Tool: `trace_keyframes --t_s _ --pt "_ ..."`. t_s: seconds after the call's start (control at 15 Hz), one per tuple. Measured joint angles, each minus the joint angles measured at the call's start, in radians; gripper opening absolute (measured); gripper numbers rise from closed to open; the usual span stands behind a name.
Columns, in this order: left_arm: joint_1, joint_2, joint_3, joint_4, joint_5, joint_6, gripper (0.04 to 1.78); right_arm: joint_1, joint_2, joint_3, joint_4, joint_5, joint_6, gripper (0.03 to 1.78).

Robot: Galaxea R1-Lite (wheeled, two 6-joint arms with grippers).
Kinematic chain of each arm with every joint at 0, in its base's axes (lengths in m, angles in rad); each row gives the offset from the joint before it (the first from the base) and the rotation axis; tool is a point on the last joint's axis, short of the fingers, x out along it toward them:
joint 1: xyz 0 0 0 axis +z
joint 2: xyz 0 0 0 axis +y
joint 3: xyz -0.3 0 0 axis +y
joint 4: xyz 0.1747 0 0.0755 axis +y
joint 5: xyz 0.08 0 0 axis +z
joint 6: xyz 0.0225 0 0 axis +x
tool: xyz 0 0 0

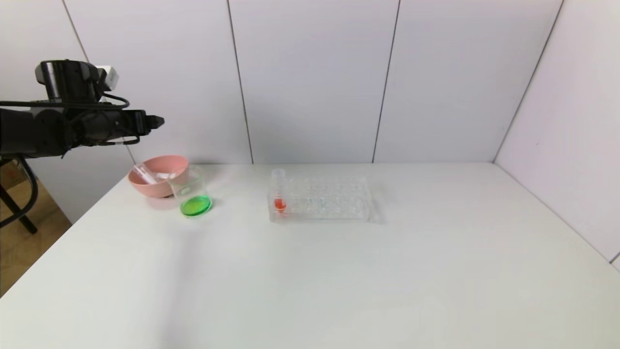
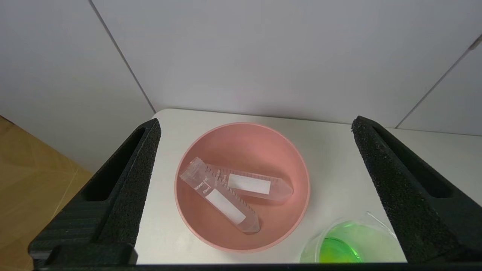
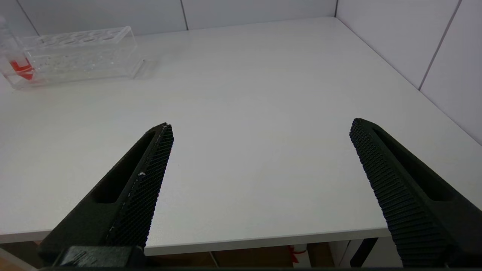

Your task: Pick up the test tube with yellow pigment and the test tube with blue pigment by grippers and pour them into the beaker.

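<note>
No tube holding yellow or blue liquid shows. Two empty clear tubes with white labels lie crossed in the pink bowl. The beaker stands right beside the bowl with green liquid in its bottom; it also shows in the left wrist view. My left gripper hangs high above the table's far left corner, open and empty, with the bowl below between its fingers. My right gripper is open and empty over the table's front edge, out of the head view.
A clear rectangular tube rack stands mid-table with one red-liquid tube upright at its left end; both show in the right wrist view. White walls close the back and right. The pink bowl sits near the left edge.
</note>
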Motion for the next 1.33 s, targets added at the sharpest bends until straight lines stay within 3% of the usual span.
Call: trace_keyframes --t_s 0.47,0.8,1.07,1.33 --pt "-0.1 -0.488 0.221 0.124 -0.001 0.004 1.76 0.0 0.0 0.0 0.0 0.0 0.0 1.71" --pt "-0.22 -1.055 0.37 0.474 0.003 0.044 1.76 0.0 0.0 0.0 0.0 0.0 0.0 1.71" --pt "-0.181 -1.476 0.466 0.806 -0.006 0.1 1.76 0.0 0.0 0.0 0.0 0.0 0.0 1.71" --pt "-0.128 -1.719 0.674 0.904 -0.044 0.145 1.76 0.0 0.0 0.0 0.0 0.0 0.0 1.71"
